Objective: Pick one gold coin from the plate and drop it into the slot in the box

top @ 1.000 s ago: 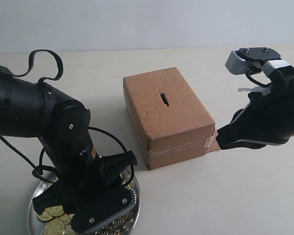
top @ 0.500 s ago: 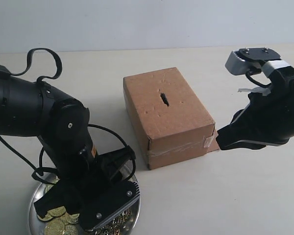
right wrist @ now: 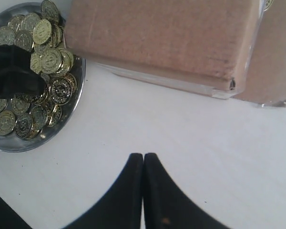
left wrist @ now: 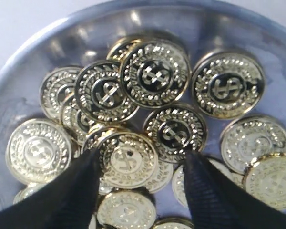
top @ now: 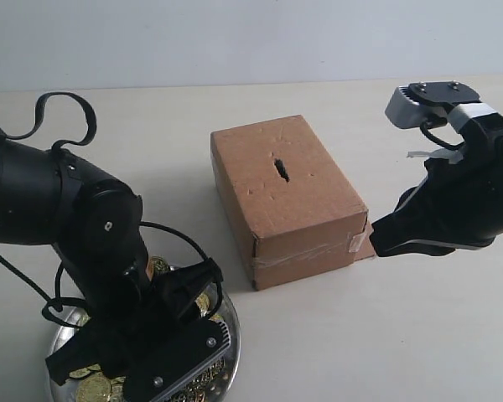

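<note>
Hovering left gripper: fingers are standing well apart, straddling one gold coin.
Plate: lying under the left gripper, near the box, holding heaped coins.
Box: sitting between the arms, slot facing up.
Right gripper: fingers are pressing together, empty, just beside the box.

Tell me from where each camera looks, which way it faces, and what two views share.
Exterior view: off the arms, looking down at the box and its slot; left arm and right arm show.
Left wrist view: on the left arm, looking down into the plate of gold coins; the open left gripper shows.
Right wrist view: on the right arm, looking down at the table, box and plate; the shut right gripper shows.
Both wrist views show the plate.
</note>
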